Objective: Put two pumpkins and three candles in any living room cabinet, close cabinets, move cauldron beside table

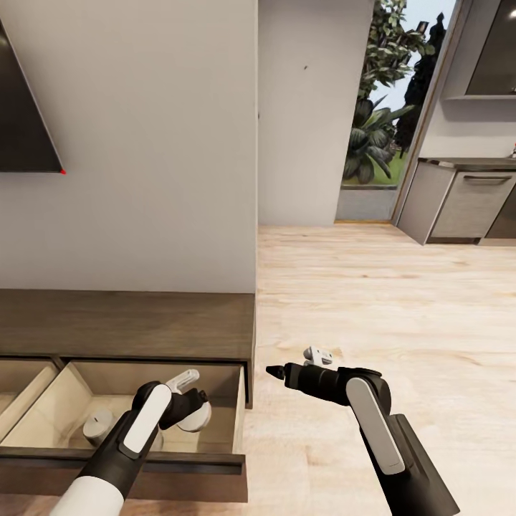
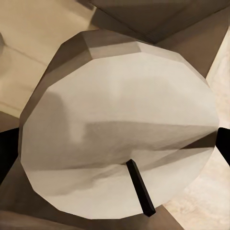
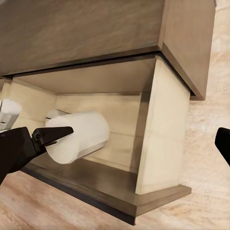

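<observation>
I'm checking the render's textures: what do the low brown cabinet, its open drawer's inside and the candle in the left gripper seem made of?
The long low dark-brown cabinet looks like matte wood, with visible grain streaks. The open drawer's pale beige inside seems a smooth light wood or laminate, hard to tell which. The short round white candle looks like matte wax, with a dark wick; the left gripper holds it.

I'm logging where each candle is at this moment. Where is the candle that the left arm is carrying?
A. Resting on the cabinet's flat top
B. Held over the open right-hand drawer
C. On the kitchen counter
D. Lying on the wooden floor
B: the head view shows the left gripper holding a white candle above the pale inside of the cabinet's open right-hand drawer, where another candle already sits.
</observation>
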